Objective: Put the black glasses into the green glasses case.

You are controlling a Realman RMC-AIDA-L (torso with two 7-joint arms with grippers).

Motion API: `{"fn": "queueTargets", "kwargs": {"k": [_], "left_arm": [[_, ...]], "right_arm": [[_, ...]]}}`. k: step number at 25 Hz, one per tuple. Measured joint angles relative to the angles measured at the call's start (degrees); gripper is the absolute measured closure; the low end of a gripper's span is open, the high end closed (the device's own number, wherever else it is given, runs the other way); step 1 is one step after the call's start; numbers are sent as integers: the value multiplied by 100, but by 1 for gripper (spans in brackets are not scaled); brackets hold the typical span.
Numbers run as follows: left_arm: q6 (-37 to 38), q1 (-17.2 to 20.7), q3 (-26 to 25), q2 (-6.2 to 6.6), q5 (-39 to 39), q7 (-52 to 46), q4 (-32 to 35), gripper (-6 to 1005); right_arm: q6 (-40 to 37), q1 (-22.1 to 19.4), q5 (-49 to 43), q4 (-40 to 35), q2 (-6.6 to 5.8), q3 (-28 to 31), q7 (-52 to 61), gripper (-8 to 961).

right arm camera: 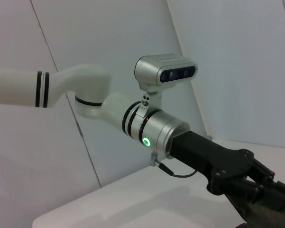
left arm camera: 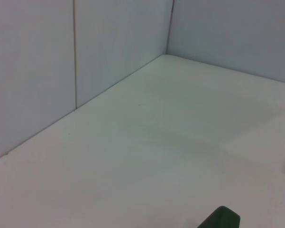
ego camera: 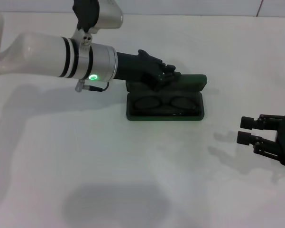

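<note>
Glasses point(ego camera: 164, 103) lie inside the open green case point(ego camera: 165, 114), lenses side by side in its tray, near the middle of our white counter point(ego camera: 133, 180). Our left hand point(ego camera: 167, 76) reaches over the raised lid at the case's far edge and appears to touch it; its fingers are closing. Our right hand point(ego camera: 246, 130) hovers well apart, fingers spread, holding nothing.

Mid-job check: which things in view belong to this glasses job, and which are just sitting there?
Part of the job:
- black glasses, lying inside the open case
- green glasses case, lid up
- left gripper, at the case lid

Not part of it:
- right gripper, open, hovering apart on the right
- white table
- nothing else loose in view
</note>
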Motion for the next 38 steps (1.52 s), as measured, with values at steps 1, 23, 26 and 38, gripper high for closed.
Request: {"fn": "queueTargets", "kwargs": {"k": [1, 23, 26, 38], "left_arm": [[-1, 13, -4, -8, 0, 9, 0, 770], [1357, 924, 17, -244, -883, 776, 166, 893], [2217, 1477, -25, -150, -1606, 917, 671, 900], [4894, 2950, -360, 181, -2159, 2189, 1245, 531]], "right_arm": [[2, 0, 0, 0, 0, 2, -1, 560], [48, -35, -10, -35, -13, 7, -15, 559], [-55, -26, -8, -55, -31, -3, -133, 558], [-1452, 558, 1270, -170, 44, -674, -417, 343]]}}
